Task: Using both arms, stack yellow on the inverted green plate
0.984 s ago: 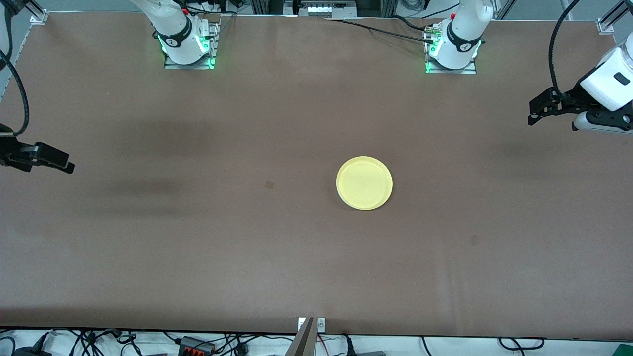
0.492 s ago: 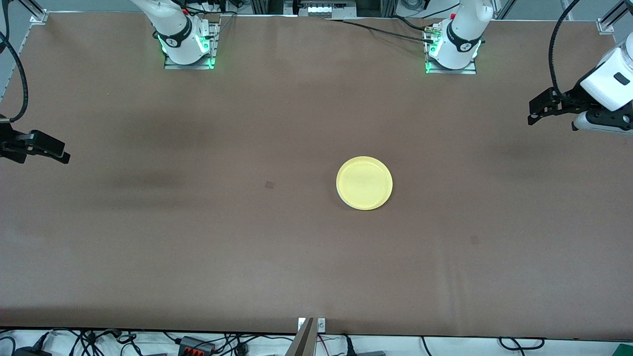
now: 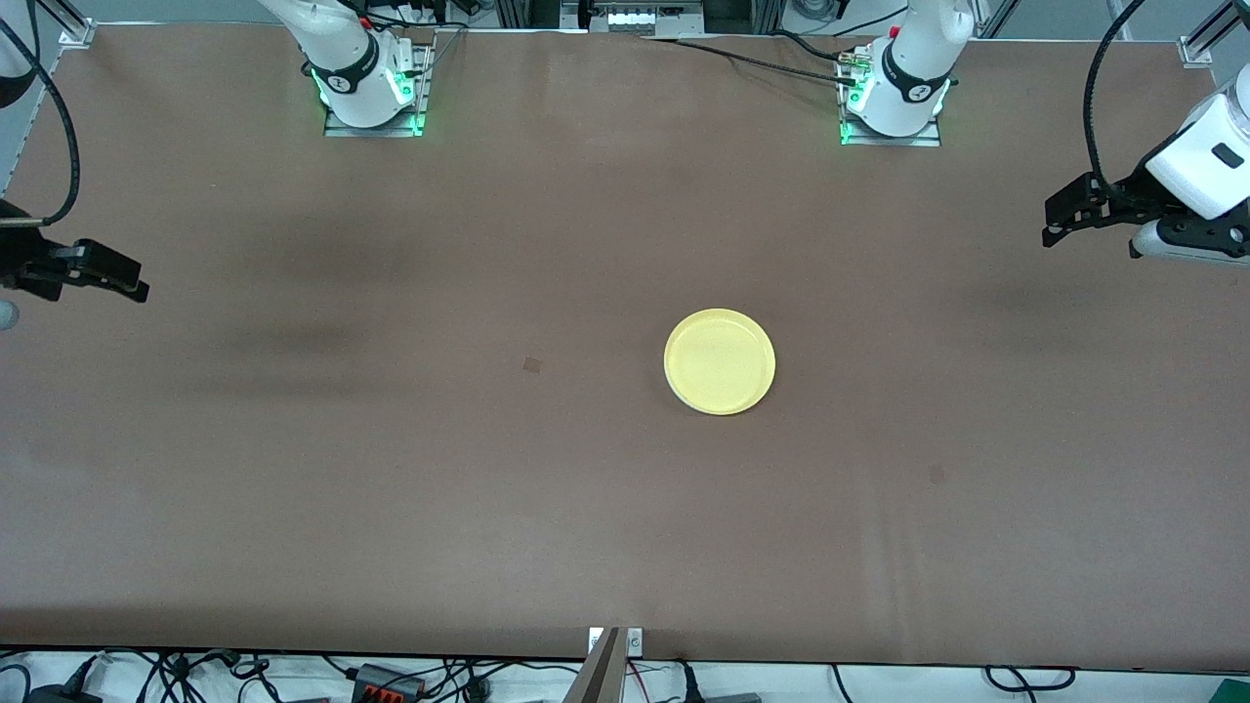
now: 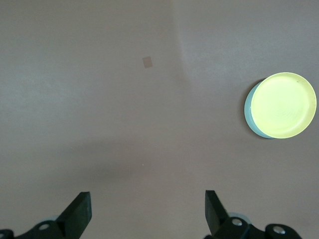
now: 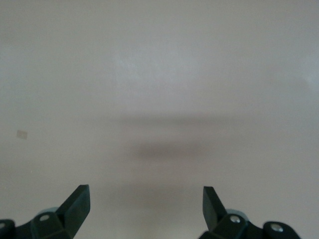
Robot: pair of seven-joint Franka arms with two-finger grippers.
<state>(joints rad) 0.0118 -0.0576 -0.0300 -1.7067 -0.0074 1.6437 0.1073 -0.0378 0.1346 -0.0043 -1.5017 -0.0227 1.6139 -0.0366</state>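
The yellow plate (image 3: pixel 720 361) lies rim up near the middle of the table. In the left wrist view the yellow plate (image 4: pixel 283 105) rests on top of the green plate (image 4: pixel 247 113), of which only a thin pale crescent shows at one edge. My left gripper (image 3: pixel 1049 225) hangs open and empty over the left arm's end of the table, well apart from the plates; its view shows it with jaws wide apart (image 4: pixel 146 199). My right gripper (image 3: pixel 140 289) hangs open and empty over the right arm's end; its view (image 5: pixel 144 193) shows only bare table.
The brown table (image 3: pixel 391 488) bears a small dark square mark (image 3: pixel 532 365) beside the plates, toward the right arm's end. The arm bases (image 3: pixel 369 88) stand along the edge farthest from the front camera. Cables lie off the near edge.
My right gripper has shifted up the front view at its end of the table, with a slight sideways wobble. The left arm and the plates have not moved.
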